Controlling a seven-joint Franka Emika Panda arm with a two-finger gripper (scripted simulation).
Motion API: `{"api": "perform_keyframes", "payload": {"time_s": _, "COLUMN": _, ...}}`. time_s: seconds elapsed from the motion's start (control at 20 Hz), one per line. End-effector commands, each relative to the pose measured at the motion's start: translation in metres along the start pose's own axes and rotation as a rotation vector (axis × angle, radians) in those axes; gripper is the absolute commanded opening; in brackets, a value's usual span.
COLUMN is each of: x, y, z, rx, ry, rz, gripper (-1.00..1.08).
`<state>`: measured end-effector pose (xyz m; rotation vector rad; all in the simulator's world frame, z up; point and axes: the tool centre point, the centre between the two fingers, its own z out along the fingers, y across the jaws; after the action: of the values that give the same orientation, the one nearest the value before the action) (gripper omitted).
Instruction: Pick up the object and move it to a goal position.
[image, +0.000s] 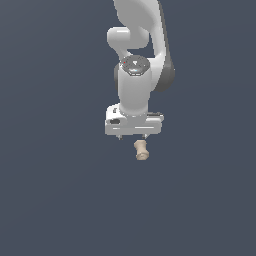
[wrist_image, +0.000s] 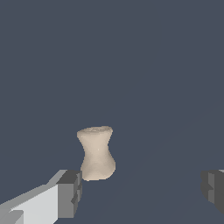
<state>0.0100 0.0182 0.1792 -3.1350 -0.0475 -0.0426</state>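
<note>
The object (image: 141, 150) is a small beige spool with a narrow waist and flared round ends. In the exterior view it sits just below the white hand of the arm, near the finger on the picture's right. My gripper (image: 132, 136) hangs above it, the fingers mostly hidden behind the hand. In the wrist view the spool (wrist_image: 96, 153) lies on its side on the dark grey floor, close to one grey fingertip pad (wrist_image: 70, 194). The other pad (wrist_image: 213, 189) is far across the picture. The gripper (wrist_image: 141, 192) is open and holds nothing. The spool lies off to one side of the gap, apart from both pads.
The white arm (image: 137, 50) rises from the hand towards the exterior view's top. A plain dark grey floor (image: 55, 190) surrounds the spool. No goal marker shows in either view.
</note>
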Motion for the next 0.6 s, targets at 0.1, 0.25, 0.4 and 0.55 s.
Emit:
{"api": "perform_keyframes", "payload": {"time_s": 0.1, "x": -0.001, "y": -0.002, "z": 0.001, "rx": 0.002, "ry": -0.003, "rz": -0.002, "gripper": 1.0}}
{"api": "perform_keyframes", "payload": {"time_s": 0.25, "x": -0.004, "y": -0.012, "z": 0.004, "rx": 0.012, "ry": -0.019, "rz": -0.015, "gripper": 1.0}}
{"api": "perform_keyframes", "payload": {"time_s": 0.4, "x": -0.007, "y": -0.024, "z": 0.008, "rx": 0.023, "ry": -0.038, "rz": -0.029, "gripper": 1.0}}
{"api": "perform_keyframes", "payload": {"time_s": 0.55, "x": -0.008, "y": -0.026, "z": 0.009, "rx": 0.026, "ry": -0.042, "rz": -0.032, "gripper": 1.0}}
